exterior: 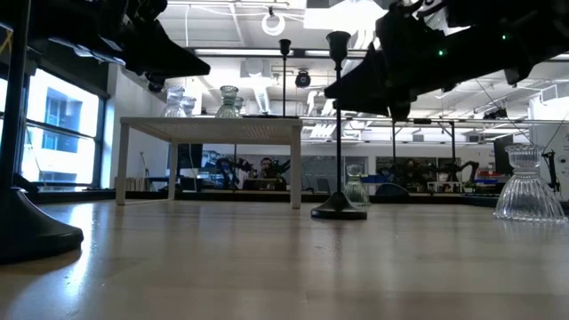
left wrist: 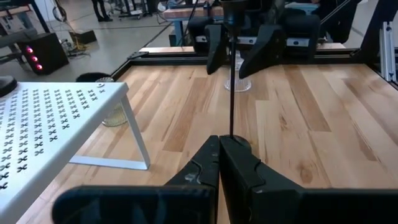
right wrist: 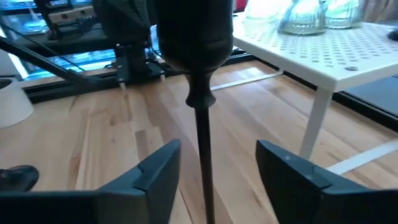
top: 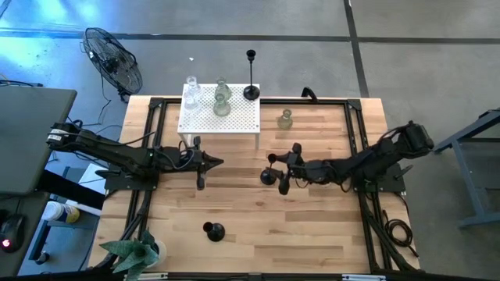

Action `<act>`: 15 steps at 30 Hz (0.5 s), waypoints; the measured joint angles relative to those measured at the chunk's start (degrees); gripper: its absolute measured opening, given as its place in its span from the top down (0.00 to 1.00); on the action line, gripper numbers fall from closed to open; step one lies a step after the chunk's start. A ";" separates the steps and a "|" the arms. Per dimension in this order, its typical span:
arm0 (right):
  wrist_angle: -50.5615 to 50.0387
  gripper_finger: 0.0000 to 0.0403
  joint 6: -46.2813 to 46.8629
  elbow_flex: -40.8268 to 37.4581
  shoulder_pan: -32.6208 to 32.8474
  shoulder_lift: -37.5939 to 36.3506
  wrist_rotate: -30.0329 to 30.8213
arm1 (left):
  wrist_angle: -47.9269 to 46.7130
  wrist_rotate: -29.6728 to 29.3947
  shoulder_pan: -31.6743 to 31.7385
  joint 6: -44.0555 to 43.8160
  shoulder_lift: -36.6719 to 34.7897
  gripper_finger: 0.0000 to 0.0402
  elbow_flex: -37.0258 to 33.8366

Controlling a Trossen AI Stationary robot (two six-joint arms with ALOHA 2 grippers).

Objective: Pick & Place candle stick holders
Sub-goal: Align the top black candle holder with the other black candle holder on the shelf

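Right gripper fingers apart astride a black candle stick holder standing mid-table, not clamped. Left gripper fingers pressed together, empty, beside the white perforated table.

Two dark jointed arms (black cables trailing), wedge-shaped claw fingers
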 joint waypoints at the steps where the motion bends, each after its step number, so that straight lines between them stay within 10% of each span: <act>1: 0.12 0.54 -0.04 0.00 -0.42 0.14 -0.78 | 0.00 0.00 0.00 0.00 0.00 0.99 0.00; 9: 4.16 0.96 -3.46 0.13 -0.73 0.18 -5.66 | -0.01 0.35 0.00 -0.61 -0.05 0.99 0.00; 15: -0.76 0.92 -6.71 6.21 -0.70 -2.41 -9.30 | -0.31 0.35 0.00 -1.55 -0.68 0.99 0.00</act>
